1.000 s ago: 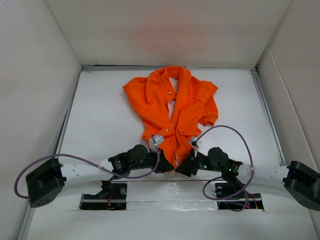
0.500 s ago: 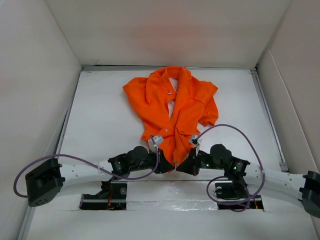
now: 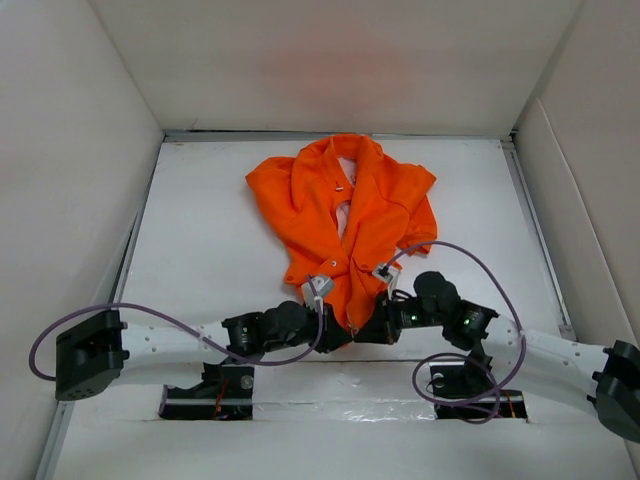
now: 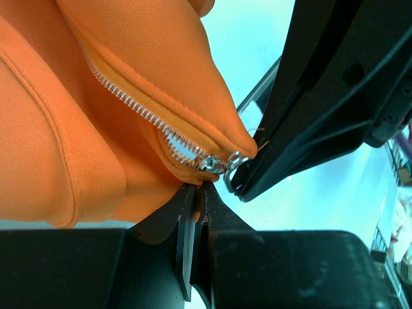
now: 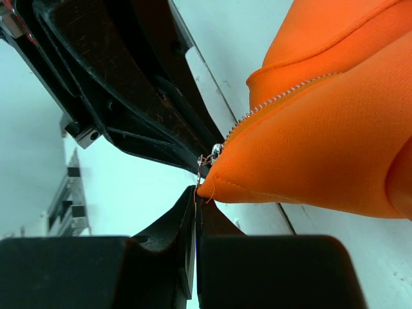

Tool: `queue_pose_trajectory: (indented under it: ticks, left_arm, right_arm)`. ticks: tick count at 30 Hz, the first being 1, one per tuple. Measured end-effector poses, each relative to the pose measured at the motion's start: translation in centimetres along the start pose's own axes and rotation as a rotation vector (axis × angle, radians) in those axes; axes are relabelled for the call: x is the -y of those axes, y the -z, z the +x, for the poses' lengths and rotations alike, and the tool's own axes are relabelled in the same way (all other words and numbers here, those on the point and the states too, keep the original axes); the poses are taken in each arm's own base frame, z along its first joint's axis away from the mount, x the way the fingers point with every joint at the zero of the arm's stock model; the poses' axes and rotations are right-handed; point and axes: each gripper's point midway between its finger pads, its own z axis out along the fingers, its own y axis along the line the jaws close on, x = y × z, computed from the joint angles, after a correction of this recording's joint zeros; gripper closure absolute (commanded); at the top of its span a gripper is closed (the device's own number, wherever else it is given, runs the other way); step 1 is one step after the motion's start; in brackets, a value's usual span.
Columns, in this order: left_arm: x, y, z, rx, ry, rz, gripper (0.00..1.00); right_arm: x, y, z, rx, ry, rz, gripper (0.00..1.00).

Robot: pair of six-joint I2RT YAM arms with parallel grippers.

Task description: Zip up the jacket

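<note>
Orange jacket (image 3: 345, 215) lies flat on the table (image 3: 200, 230), collar at the far end and hem right at both grippers' tips. The rest spreads out ahead of them.

L gripper (image 3: 335, 335): jaws pinched almost together, w/ a fold of the hem caught btwn the tips. Its wrist view shows the teeth (image 4: 129, 96) running up and away from the tips. The metal pull (image 4: 222, 162) sits just above the tips, at the very bottom of the zip.

R gripper (image 3: 365, 333): tip to tip w/ the L one, almost touching it. Jaws are also closed, gripping the zip's metal pull right at its tips. The pull shows just beside the hem corner in its wrist view.

Step, as I read it: starting to draw the slider up by its pull while the L gripper holds the hem. Can't tell if the pin is seated in the slider yet. The front gapes open further up, so no zipping is done.

Next: confirm the ends are engaged, then the R gripper must keep its hold on the small pull. The other keeps the hem taut. Then draw the pull straight away from the bases, toward the collar. Fabric is soft and may bunch w/o tension.
</note>
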Motion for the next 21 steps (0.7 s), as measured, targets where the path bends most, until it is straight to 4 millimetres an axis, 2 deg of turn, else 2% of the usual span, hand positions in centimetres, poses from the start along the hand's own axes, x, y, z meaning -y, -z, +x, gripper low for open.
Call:
queue_pose_trajectory:
  ticks: [7,13,17,21]
  left_arm:
    - [0.7,0.7,-2.1,0.09,0.013,0.01,1.0]
    - [0.8,0.0,-1.2,0.065,-0.013,-0.019,1.0]
    - [1.0,-0.4,-0.6,0.055,-0.037,-0.041,1.0]
    - [0.9,-0.3,-0.6,0.072,-0.052,-0.064,1.0]
  right_arm:
    - [-1.8,2.3,-3.6,0.101,-0.05,-0.075,1.0]
    - [-2.7,3.0,-6.9,0.189,-0.152,-0.147,1.0]
    - [-1.7,2.6,-8.0,0.189,-0.194,-0.128,1.0]
    - [-0.2,1.9,-10.2,0.203,-0.208,-0.087,1.0]
